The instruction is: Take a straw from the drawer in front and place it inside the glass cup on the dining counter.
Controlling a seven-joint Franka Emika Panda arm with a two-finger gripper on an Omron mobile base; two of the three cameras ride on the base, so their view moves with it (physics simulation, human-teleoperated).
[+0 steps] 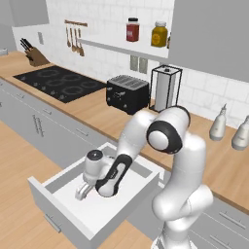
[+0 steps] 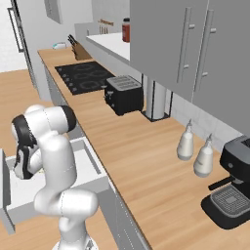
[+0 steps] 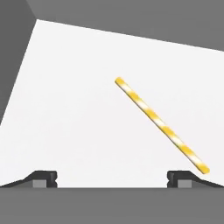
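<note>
Yellow-white straw (image 3: pixel 162 124) flat, long axis diagonal | drawer (image 3: pixel 74 109) | pincer (image 3: pixel 112 179) wide, empty

Straws: one (image 3: pixel 161 124), yellow-and-white striped, lying in the drawer (image 1: pixel 63 187)
Drawers pulled open: one
Toasters: one (image 1: pixel 127 93), black, on the worktop behind the drawer
Paper-towel holders: one (image 1: pixel 165 88), just beside the toaster
Soap dispensers: two (image 2: pixel 185 141) (image 2: pixel 203 156)
Shelf jars: three (image 1: pixel 132 29) (image 1: pixel 159 34)
Coffee machines: one (image 2: pixel 231 188)
Knife blocks: one (image 1: pixel 34 55)
Cooktops: one (image 1: pixel 58 81)
</note>
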